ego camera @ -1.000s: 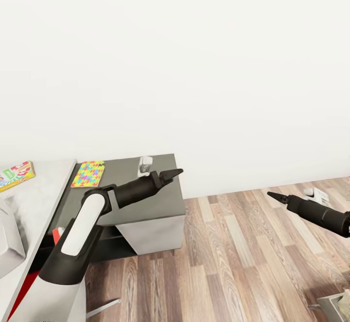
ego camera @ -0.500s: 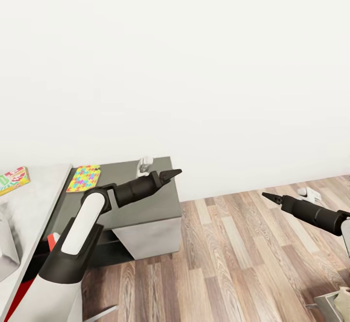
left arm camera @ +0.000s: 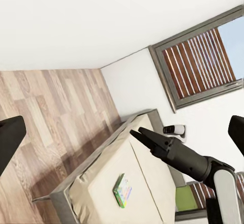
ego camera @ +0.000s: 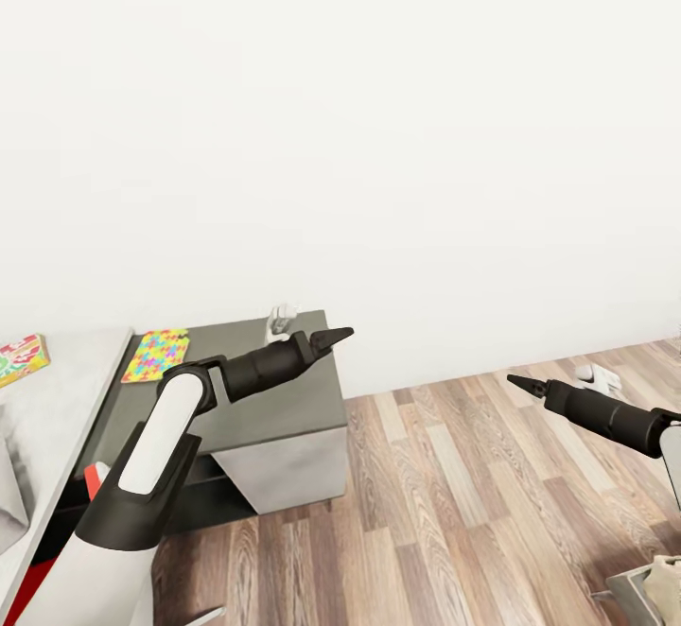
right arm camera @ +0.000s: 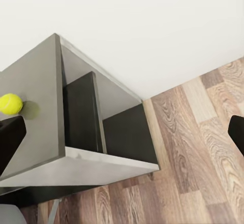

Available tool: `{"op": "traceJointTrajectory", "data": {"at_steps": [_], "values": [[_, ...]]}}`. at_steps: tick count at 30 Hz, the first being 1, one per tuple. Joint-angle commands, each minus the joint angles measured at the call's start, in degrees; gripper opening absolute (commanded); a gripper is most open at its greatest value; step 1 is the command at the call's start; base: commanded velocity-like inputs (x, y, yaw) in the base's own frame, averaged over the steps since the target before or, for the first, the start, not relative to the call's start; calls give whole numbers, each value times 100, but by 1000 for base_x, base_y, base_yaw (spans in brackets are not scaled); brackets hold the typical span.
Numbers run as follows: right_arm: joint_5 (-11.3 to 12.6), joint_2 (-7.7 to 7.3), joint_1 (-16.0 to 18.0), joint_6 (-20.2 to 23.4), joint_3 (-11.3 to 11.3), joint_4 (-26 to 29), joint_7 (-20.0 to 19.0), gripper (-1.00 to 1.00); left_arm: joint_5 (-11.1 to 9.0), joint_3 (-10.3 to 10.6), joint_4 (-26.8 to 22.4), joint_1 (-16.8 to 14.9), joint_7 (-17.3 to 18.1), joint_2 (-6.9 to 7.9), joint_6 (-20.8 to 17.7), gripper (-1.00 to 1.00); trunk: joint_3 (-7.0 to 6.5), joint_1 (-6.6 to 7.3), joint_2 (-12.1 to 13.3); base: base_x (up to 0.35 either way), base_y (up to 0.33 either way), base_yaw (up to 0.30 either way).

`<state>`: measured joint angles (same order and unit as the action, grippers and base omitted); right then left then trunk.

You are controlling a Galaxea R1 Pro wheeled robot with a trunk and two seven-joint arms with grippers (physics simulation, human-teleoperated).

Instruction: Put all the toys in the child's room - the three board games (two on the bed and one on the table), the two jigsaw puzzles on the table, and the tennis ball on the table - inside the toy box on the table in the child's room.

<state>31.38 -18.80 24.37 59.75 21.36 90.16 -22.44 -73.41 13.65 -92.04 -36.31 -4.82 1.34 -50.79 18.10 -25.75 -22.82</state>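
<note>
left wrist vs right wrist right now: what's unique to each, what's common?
Left wrist: a bed with a colourful board game lying flat on it, a slatted window, and the right arm, its right gripper pointing across the frame with tips apart.

Right wrist: the dark-grey table with an open shelf underneath, and the tennis ball resting on its top.

Both: white wall, wood plank floor, and dark fingers of the view's own gripper at the frame edges, set wide apart.
</note>
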Motion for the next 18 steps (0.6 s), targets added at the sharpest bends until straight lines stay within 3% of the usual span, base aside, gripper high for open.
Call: {"op": "traceJointTrajectory", "data": {"at_steps": [1, 18], "values": [[-53, 0, 7, 25, 6, 1, -59, 100, -59, 8, -5, -5, -51, 2, -9, 100, 1, -4, -10, 0, 0, -71], [-58, 0, 14, 25, -5, -4, -50, 100, -68, 23, -7, -7, -39, -1, -13, 100, -142, -4, -10, 0, 0, -72]]}}
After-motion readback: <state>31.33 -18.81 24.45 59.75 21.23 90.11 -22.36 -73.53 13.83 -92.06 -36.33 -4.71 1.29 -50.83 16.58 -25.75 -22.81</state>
